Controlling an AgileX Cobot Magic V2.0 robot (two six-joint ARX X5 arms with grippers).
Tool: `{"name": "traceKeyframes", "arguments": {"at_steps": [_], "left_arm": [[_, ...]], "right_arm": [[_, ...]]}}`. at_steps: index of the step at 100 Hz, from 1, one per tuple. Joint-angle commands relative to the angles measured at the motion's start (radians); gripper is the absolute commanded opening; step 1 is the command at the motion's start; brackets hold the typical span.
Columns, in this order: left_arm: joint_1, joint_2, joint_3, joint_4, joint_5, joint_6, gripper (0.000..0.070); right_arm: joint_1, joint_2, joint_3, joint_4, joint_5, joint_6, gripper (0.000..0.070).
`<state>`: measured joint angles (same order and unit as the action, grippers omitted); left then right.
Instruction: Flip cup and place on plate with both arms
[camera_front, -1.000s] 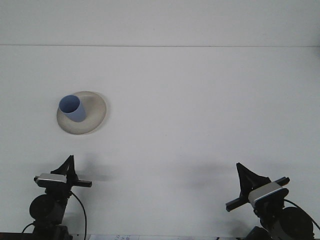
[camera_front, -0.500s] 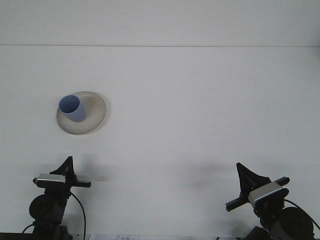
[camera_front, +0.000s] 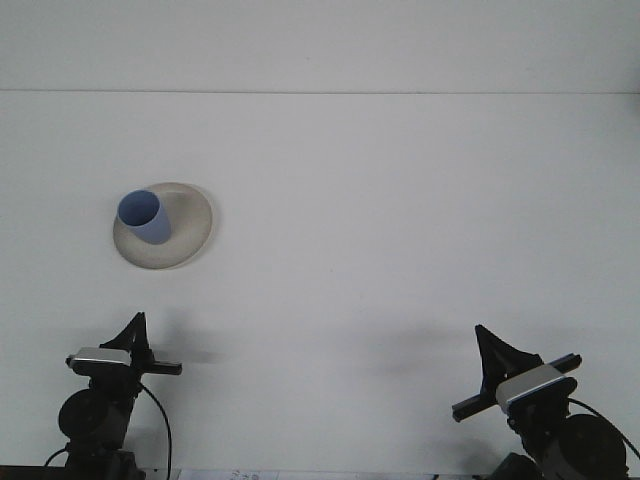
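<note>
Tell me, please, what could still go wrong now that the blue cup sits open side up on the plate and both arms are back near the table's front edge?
1. The blue cup stands toward the left part of the plate, not its middle; a nudge might tip it over the rim.
2. The left gripper is the nearer one, so any forward move from it could knock the plate.
3. The right gripper is far off and poses little risk.

A big white surface (camera_front: 400, 250) is holding one round plate (camera_front: 190, 240), which is sitting on its left side.
</note>
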<state>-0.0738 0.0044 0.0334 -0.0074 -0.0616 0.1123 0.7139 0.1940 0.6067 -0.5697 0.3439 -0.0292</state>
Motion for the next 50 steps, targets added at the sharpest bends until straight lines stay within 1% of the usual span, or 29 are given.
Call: {"name": "traceKeyframes", "arguments": {"at_steps": [1,5,12,22,32,39,46,50], "left_arm": [[0.002,-0.002,-0.019,0.010,0.000,-0.010,0.0015],[0.002,-0.002,-0.019,0.010,0.000,-0.010,0.0015],[0.002,-0.002,-0.019,0.010,0.000,-0.010,0.0015],[0.002,-0.002,-0.019,0.010,0.000,-0.010,0.0015],[0.002,-0.002,-0.019,0.010,0.000,-0.010,0.0015],[0.002,-0.002,-0.019,0.010,0.000,-0.010,0.0015],[0.002,-0.002,-0.019,0.010,0.000,-0.010,0.0015],[0.002,-0.002,-0.019,0.010,0.000,-0.010,0.0015]], "right_arm": [[0.000,0.002,0.003,0.013,0.033,-0.111,0.0007],[-0.018,0.002,0.003,0.016,0.034,-0.109,0.0006],[-0.078,0.002,0.002,0.016,0.006,-0.117,0.0006],[-0.220,0.001,-0.010,0.032,-0.072,-0.104,0.0007],[-0.393,-0.021,-0.087,0.132,-0.182,-0.117,0.0007],[-0.511,-0.048,-0.178,0.229,-0.293,-0.118,0.0007],[-0.613,-0.078,-0.282,0.322,-0.408,-0.095,0.0006],[-0.656,-0.097,-0.339,0.365,-0.450,-0.075,0.0006]]}}
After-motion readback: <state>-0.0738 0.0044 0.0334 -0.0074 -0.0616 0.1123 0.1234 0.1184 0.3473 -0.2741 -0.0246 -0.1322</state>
